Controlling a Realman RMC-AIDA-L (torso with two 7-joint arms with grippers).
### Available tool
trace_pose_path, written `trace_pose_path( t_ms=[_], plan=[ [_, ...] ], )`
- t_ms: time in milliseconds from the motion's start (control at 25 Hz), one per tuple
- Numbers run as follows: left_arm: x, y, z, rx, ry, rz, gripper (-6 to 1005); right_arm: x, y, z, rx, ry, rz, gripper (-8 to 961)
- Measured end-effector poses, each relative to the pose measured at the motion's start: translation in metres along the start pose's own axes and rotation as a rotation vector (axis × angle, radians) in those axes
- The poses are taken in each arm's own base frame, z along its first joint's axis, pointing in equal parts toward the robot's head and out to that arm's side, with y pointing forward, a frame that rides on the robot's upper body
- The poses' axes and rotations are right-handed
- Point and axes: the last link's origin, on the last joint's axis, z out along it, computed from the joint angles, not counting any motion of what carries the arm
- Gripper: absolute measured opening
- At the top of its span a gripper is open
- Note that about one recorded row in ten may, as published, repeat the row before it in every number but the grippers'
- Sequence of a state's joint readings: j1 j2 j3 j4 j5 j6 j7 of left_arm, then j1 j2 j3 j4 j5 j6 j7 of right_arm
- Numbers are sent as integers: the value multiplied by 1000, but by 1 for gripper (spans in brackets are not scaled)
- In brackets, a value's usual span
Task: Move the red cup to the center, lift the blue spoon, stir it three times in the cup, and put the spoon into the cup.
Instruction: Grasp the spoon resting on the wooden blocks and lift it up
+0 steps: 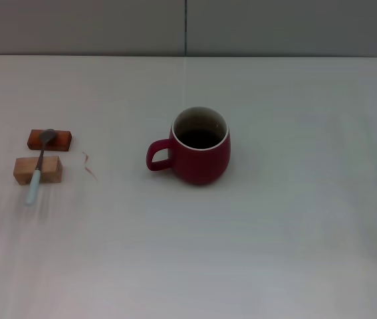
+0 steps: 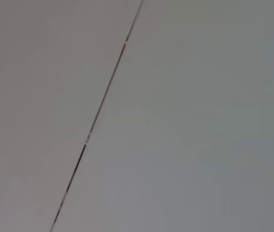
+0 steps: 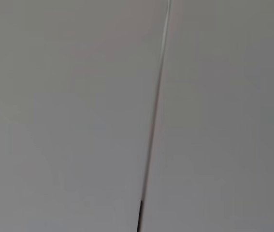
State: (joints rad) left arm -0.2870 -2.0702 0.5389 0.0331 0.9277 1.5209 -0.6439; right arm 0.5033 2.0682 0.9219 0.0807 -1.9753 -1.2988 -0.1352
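Note:
The red cup (image 1: pixel 200 147) stands upright near the middle of the white table in the head view, its loop handle pointing left and its cream inside showing dark at the bottom. The blue spoon (image 1: pixel 39 168) lies at the far left, resting across two small wooden blocks, its grey bowl on the far block and its pale blue handle reaching toward the table's front. Neither gripper shows in any view. Both wrist views show only a plain grey surface with a thin seam.
A reddish wooden block (image 1: pixel 50 139) and a tan wooden block (image 1: pixel 38 170) sit under the spoon at the left. A small red mark (image 1: pixel 89 165) lies on the table (image 1: pixel 294 219) beside them. A grey wall (image 1: pixel 274 26) stands behind.

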Motion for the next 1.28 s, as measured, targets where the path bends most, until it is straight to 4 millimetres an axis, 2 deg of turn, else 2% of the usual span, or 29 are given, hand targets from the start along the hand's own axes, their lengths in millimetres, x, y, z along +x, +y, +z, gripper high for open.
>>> trace_pose_path(
  t_ms=[240, 280, 440, 720, 880, 1280],
  plan=[
    [-18, 17, -42, 38, -31, 48, 841, -4, 5, 12, -17, -3, -16, 730],
    [-18, 17, -42, 38, -31, 48, 841, -4, 5, 12, -17, -3, -16, 730],
    [-24, 29, -64, 76, -33, 81, 841, -2, 5, 18, -27, 18, -28, 730],
    [-32, 43, -77, 104, -62, 107, 841, -2, 5, 20, -29, 25, -34, 730],
    [-41, 59, -86, 112, -111, 133, 841, -1, 4, 21, -31, 34, -37, 729],
    [-51, 86, -95, 105, -189, 243, 841, -3, 7, 27, -40, 33, -37, 731]
  ],
)
